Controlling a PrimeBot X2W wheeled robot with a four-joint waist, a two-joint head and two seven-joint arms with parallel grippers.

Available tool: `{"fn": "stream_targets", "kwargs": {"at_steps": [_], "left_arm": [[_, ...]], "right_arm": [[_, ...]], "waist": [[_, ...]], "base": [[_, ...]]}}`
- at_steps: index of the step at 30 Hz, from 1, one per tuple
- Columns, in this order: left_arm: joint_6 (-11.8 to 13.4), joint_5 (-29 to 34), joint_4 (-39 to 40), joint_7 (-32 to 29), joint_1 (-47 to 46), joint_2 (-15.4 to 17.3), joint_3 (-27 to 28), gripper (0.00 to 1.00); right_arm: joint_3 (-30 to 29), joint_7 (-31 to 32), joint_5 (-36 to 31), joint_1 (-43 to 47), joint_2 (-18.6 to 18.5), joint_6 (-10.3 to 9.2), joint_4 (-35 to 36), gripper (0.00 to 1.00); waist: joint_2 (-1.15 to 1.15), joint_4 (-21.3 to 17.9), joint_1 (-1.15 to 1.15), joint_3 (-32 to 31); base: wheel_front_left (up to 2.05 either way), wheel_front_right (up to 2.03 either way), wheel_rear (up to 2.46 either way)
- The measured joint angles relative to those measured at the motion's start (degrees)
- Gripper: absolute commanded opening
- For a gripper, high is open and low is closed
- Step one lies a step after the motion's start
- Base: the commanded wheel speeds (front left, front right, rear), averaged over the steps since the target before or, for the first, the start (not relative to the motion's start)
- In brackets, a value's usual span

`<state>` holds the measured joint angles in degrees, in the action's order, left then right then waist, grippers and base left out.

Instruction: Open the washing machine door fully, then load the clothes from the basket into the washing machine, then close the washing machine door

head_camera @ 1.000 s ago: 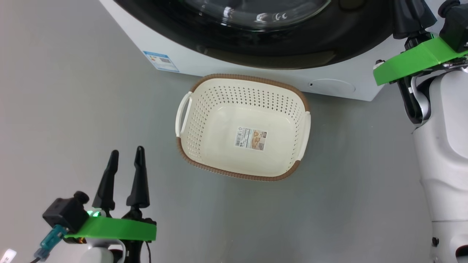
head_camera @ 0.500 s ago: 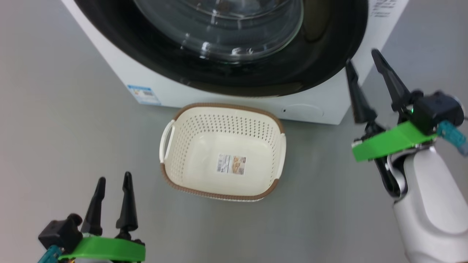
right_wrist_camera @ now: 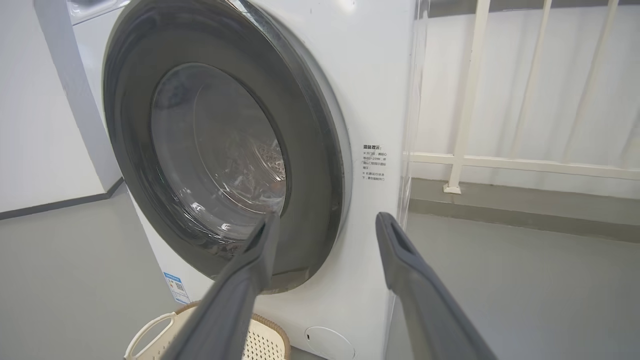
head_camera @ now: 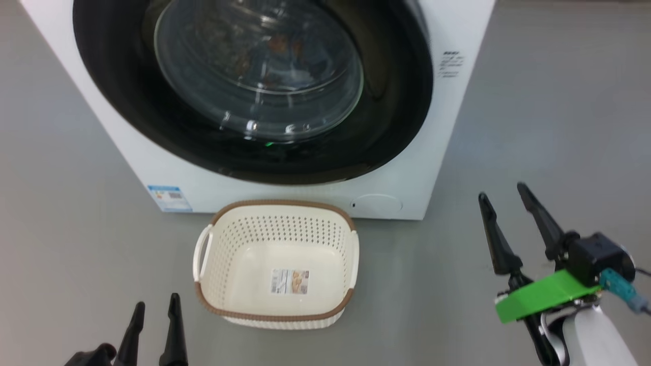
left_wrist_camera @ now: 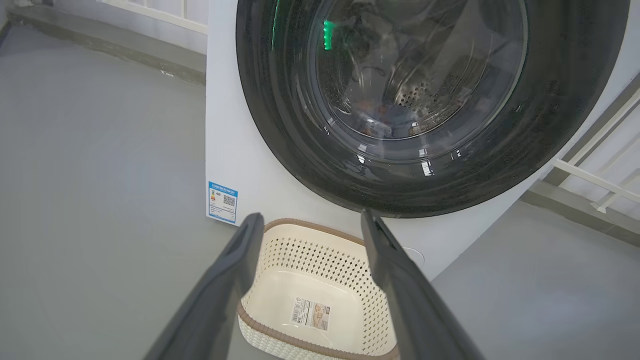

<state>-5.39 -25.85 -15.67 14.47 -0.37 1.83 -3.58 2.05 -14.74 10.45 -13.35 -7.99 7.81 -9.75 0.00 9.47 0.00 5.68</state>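
Your left gripper (head_camera: pixel 157 301) hangs low at the left, fingers apart, holding nothing. Right of it the basket (head_camera: pixel 285 203) sits on the floor (head_camera: pixel 534 127) just before the washing machine (head_camera: pixel 407 168), with a label sticker (head_camera: pixel 290 281) on its base. The washing machine door (head_camera: pixel 391 101) is shut, and the clothes (head_camera: pixel 277 44) show dimly through its glass. Bare floor lies on both sides. Your right gripper (head_camera: pixel 502 191) stands wide and empty.

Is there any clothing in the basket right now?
No, the basket holds nothing but the label sticker on its bare cream base.
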Motion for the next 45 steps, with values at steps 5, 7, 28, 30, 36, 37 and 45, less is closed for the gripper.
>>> {"fn": "stream_targets", "kwargs": {"at_steps": [5, 7, 28, 30, 36, 37, 45], "left_arm": [[0.0, 1.2, -0.5, 0.0, 1.5, 0.1, 0.3, 1.00], [0.0, 1.6, -0.6, 0.0, 1.5, 0.1, 0.3, 1.00], [0.0, 3.2, 0.2, 0.0, 3.8, 0.1, 1.5, 1.00], [0.0, 3.2, 0.3, 0.0, 3.8, 0.1, 1.5, 1.00], [0.0, 3.2, 0.6, 0.0, 4.0, 0.1, 1.6, 1.00], [0.0, 3.4, 0.6, 0.0, 4.0, 0.1, 1.7, 1.00], [0.0, 3.5, 1.1, 0.0, 4.8, 0.1, 1.9, 1.00]], "right_arm": [[-1.0, 0.0, 0.2, 4.5, 0.6, 0.00, -0.1, 1.00], [-1.2, 0.0, 0.2, 5.9, 0.6, 0.00, -0.1, 1.00], [-5.5, 0.0, -0.9, 10.1, 1.4, 0.00, -4.1, 1.00], [-5.9, 0.0, -0.9, 10.1, 1.5, 0.00, -4.7, 1.00], [-6.4, 0.0, -1.3, 11.0, 2.4, 0.00, -5.7, 1.00], [-6.4, 0.0, -1.3, 11.0, 2.4, 0.00, -5.8, 1.00], [-6.5, 0.0, -1.3, 11.0, 2.5, 0.00, -5.8, 1.00]], "waist": [[0.00, -2.2, 0.00, -2.7], [0.00, -2.9, 0.00, -3.8], [0.00, -4.9, 0.00, -6.5], [0.00, -4.7, 0.00, -6.5], [0.00, -4.4, 0.00, -6.4], [0.00, -4.4, 0.00, -6.4], [0.00, -4.6, 0.00, -6.2]], "base": [[0.00, 0.00, 0.00], [0.00, 0.00, 0.00], [0.00, 0.00, 0.00], [0.00, 0.00, 0.00], [0.00, 0.00, 0.00], [0.00, 0.00, 0.00], [0.00, 0.00, 0.00]]}}
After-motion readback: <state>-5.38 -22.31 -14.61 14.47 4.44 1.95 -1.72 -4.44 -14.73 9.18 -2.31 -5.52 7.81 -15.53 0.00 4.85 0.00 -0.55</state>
